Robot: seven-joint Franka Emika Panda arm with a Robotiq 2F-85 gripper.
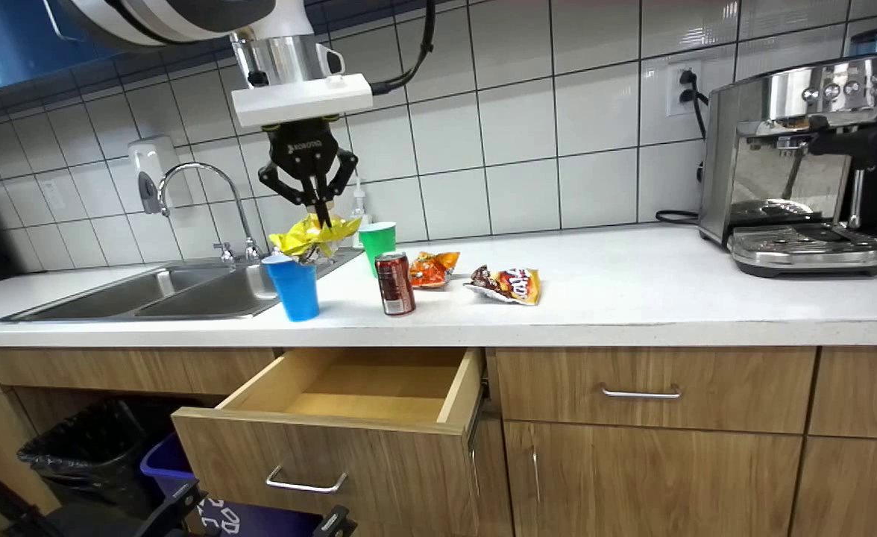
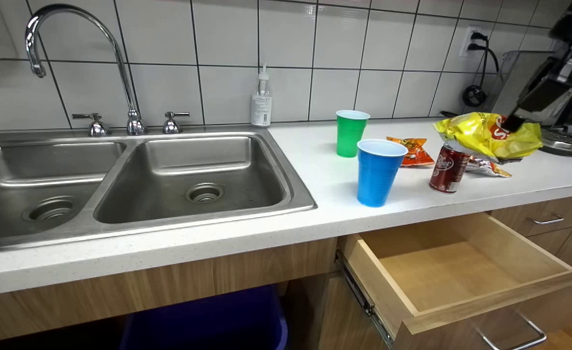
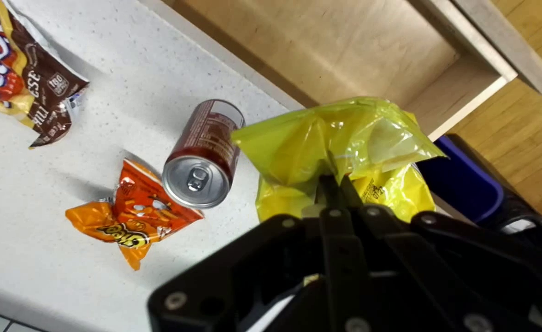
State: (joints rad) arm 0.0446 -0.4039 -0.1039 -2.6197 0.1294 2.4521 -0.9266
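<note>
The pincer (image 3: 338, 182) grips the yellow bag (image 3: 335, 140), right of the wrist view's centre; carry it smoothly, well above the can (image 3: 204, 157) left of centre.

1 yellow snack bag (image 2: 480, 135), 1 orange snack bag (image 3: 144, 214) and 1 brown-and-gold snack bag (image 1: 508, 285) recorded; total 3. 1 blue cup (image 2: 379, 177) and 1 green cup (image 2: 349, 138); total 2. 1 red can (image 1: 396, 285). 1 gripper (image 1: 324, 220). 1 sink (image 2: 299, 200), comprising 2 basins (image 2: 188, 160) and 2 drains (image 2: 205, 193). 1 faucet (image 2: 129, 92), fitted with 2 handles (image 2: 171, 125). 1 pump bottle (image 2: 261, 107) and 1 wall dispenser (image 1: 156, 170). 1 espresso machine (image 1: 804, 168). 1 outlet (image 1: 674, 89), carrying 2 plugs (image 1: 687, 77). 1 pulled-out drawer (image 2: 461, 262). 1 black-lined bin (image 1: 84, 477) and 1 blue bin (image 2: 208, 321); total 2.
</note>
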